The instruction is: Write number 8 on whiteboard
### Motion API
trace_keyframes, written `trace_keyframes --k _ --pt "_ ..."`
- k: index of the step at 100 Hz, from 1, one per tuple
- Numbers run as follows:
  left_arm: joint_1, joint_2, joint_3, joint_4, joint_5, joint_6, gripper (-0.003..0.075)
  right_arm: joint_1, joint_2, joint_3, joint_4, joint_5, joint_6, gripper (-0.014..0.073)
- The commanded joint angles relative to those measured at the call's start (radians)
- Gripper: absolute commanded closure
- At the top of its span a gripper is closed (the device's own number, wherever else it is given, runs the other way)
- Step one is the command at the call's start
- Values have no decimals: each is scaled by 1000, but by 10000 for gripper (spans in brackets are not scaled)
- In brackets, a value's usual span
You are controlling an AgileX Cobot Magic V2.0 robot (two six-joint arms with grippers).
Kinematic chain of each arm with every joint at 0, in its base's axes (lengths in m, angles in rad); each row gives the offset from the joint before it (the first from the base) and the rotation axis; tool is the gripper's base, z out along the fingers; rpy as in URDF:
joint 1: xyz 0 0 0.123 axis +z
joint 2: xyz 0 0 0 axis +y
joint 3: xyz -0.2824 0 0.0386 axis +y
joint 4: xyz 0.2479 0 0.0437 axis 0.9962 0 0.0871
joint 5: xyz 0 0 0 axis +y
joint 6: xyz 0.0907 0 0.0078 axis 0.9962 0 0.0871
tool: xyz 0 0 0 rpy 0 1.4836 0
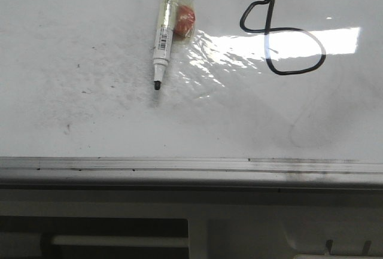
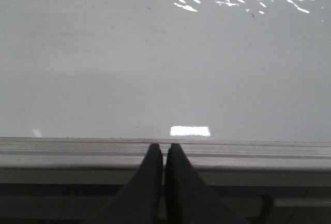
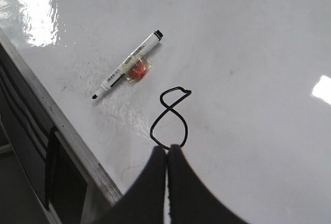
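Observation:
The whiteboard (image 1: pixel 72 91) fills the front view, smudged grey, with a bright glare at the right. The number 8 (image 1: pixel 281 34) is drawn on it in black at the upper right, tilted, with a small loop and a larger round loop. It also shows in the right wrist view (image 3: pixel 170 118). A white marker (image 1: pixel 163 32) lies uncapped on the board, tip toward the rail, and shows in the right wrist view (image 3: pixel 126 64). My left gripper (image 2: pixel 165 146) is shut and empty over the rail. My right gripper (image 3: pixel 166 147) is shut and empty, above the 8's larger loop.
An orange-red object in clear wrap (image 1: pixel 184 20) lies against the marker. A pale metal rail (image 1: pixel 179 166) runs along the board's near edge, also in the left wrist view (image 2: pixel 77 149). Faint grey erased curves (image 1: pixel 305 133) sit below the 8.

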Motion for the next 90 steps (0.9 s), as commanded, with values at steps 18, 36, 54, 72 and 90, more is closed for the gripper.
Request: trace_keyframes --k 18,36,54,72,90 --pt "1 -24 39 2 -46 -11 741 -5 12 -15 -101 6 1 658" --pt "1 -24 39 2 -46 -11 741 -106 22 109 -141 -200 174 658" --pt "1 -24 39 2 -46 -11 741 -456 51 350 69 -559 181 658" --pt "1 -24 39 2 -46 -11 741 -732 26 551 113 -780 181 658" --pt "1 -24 39 2 -46 -11 741 -802 -100 590 130 -542 181 658"
